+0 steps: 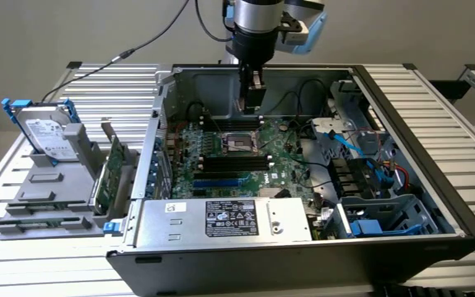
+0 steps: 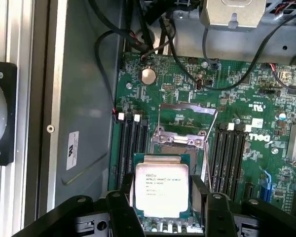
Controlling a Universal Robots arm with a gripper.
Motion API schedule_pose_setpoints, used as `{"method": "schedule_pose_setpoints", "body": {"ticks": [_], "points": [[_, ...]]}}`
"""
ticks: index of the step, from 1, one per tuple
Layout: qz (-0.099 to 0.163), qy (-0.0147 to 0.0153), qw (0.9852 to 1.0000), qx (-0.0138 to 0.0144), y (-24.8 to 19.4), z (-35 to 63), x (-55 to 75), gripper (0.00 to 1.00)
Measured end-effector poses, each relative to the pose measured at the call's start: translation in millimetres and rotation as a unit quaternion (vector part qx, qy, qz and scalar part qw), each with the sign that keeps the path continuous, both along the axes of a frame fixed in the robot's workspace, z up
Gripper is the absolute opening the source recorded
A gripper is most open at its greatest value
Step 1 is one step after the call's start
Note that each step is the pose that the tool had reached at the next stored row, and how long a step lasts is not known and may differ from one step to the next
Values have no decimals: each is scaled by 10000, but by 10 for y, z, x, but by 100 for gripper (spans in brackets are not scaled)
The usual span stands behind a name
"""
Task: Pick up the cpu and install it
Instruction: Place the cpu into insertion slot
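Gripper (image 1: 252, 106): hanging in the exterior view's upper middle, inside the open case (image 1: 402, 124).
Jaws: standing wide, pinching the cpu (image 2: 161, 185) by opposite edges so it's riding flat.
Socket (image 2: 180, 140): lying open, just beneath the chip.

surface: slatted metal table (image 1: 435, 124), pale grey, bare ribs showing on every side | middle to the exterior view's right: open black computer case (image 1: 303, 269) lying on its side on the slats, open face up | exterior view's left, just beside the case: grey holder block (image 1: 47, 185) resting on the slats
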State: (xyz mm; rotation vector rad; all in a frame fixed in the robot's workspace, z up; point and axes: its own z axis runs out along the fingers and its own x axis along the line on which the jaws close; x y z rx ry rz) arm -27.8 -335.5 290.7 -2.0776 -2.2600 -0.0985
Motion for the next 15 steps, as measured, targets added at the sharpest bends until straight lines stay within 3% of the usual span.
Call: {"method": "schedule_pose_setpoints", "body": {"ticks": [7, 15], "points": [[-216, 0, 9998, -44, 0, -104, -67, 55], [-568, 1, 9983, -83, 0, -241, -122, 55]]}}
